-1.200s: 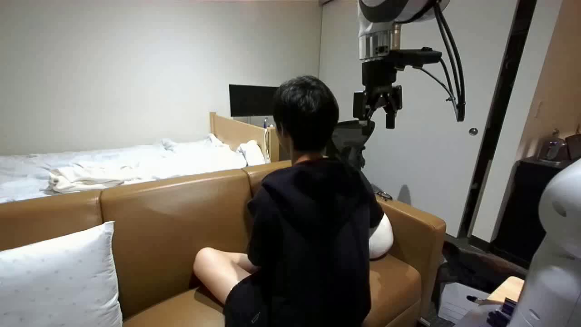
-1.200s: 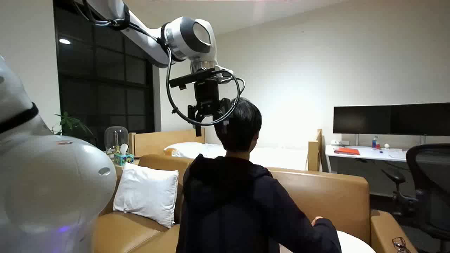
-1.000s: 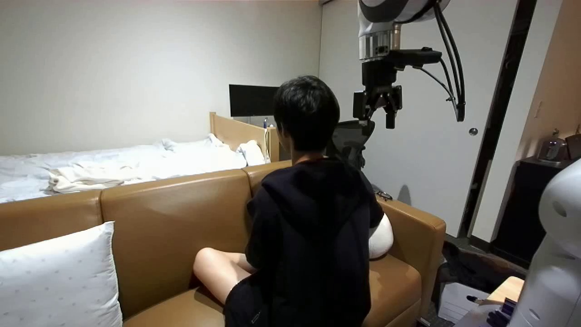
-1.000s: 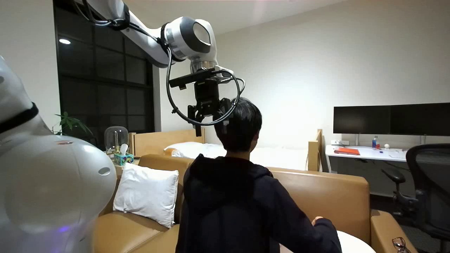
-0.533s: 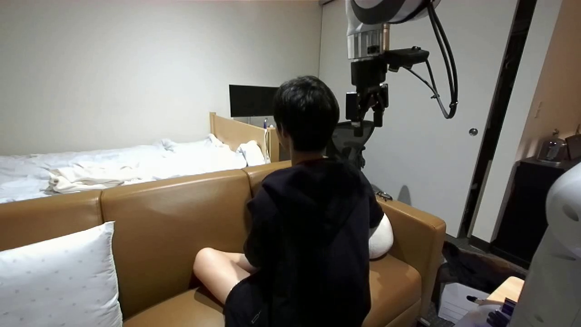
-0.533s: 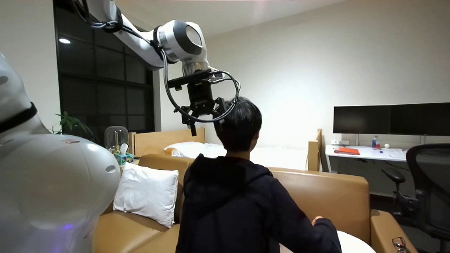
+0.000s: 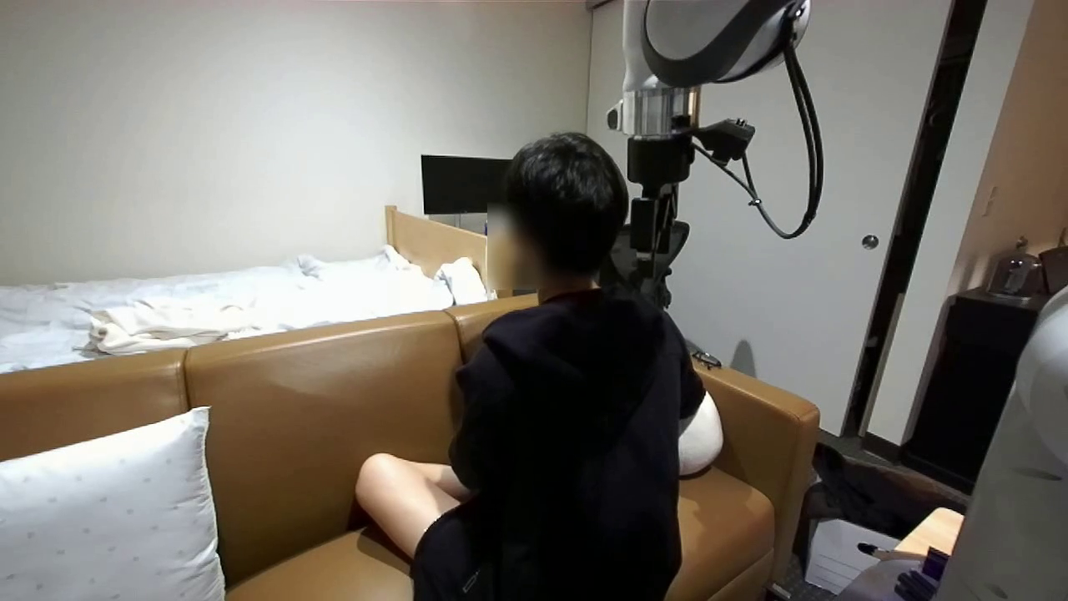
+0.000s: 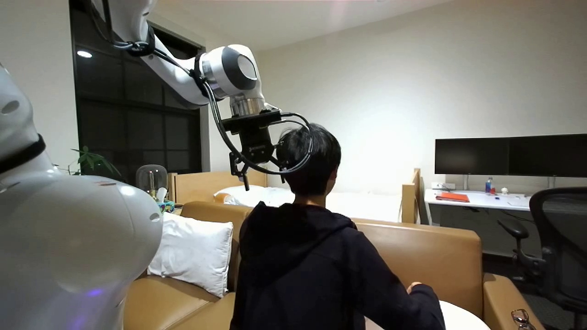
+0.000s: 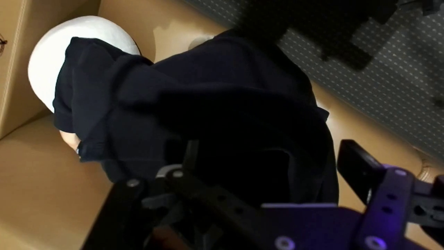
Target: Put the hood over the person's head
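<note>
In an exterior view the gripper (image 8: 264, 183) points down beside the person's head (image 8: 316, 158), its jaws well spread; whether it touches the head cannot be told. The hood (image 8: 284, 243) lies on the back of the sweatshirt (image 8: 321, 298), below the head. The dark window (image 8: 142, 130), the desk (image 8: 479, 202) and its orange folder (image 8: 452, 197) show only here.

In an exterior view the jaws stand edge-on, so their spread cannot be told from there. A bare bent leg (image 7: 400, 501) shows on the tan sofa (image 7: 309, 409), with a pale door (image 7: 776, 275) beyond. The bed (image 7: 438, 238) and its rumpled bedding (image 7: 242, 292) stand past the sofa back; a white pillow (image 7: 100, 509) rests on the seat.

The wrist view looks down past the widely parted fingers (image 9: 359, 170) onto the sweatshirt. A round white cushion (image 9: 43, 69), largely hidden in both exterior views, lies partly under a sleeve (image 9: 81, 90); the carpet (image 9: 392, 104) shows its dotted weave. The hood sinks into shadow, its edges hard to tell.
</note>
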Controlling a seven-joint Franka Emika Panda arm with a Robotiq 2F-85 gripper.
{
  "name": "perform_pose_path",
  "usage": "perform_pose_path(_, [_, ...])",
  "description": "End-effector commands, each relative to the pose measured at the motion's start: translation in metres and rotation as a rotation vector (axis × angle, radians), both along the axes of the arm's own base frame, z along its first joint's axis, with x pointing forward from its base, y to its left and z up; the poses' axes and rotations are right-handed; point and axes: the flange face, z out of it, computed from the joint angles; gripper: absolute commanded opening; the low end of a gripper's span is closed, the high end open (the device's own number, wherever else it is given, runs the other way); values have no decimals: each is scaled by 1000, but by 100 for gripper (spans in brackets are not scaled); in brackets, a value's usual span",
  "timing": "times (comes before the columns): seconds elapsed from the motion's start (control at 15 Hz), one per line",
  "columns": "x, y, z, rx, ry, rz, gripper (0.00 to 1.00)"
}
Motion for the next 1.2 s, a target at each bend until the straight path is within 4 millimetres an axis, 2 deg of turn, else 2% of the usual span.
perform_pose_path(0.0, [0, 0, 1, 0, 0, -2, 100])
perform_pose_path(0.4, [1, 5, 1, 1, -5, 9, 100])
perform_pose_path(0.8, [4, 27, -15, -9, -59, 233, 100])
perform_pose_path(1.13, [0, 27, -36, 12, -41, 391, 100])
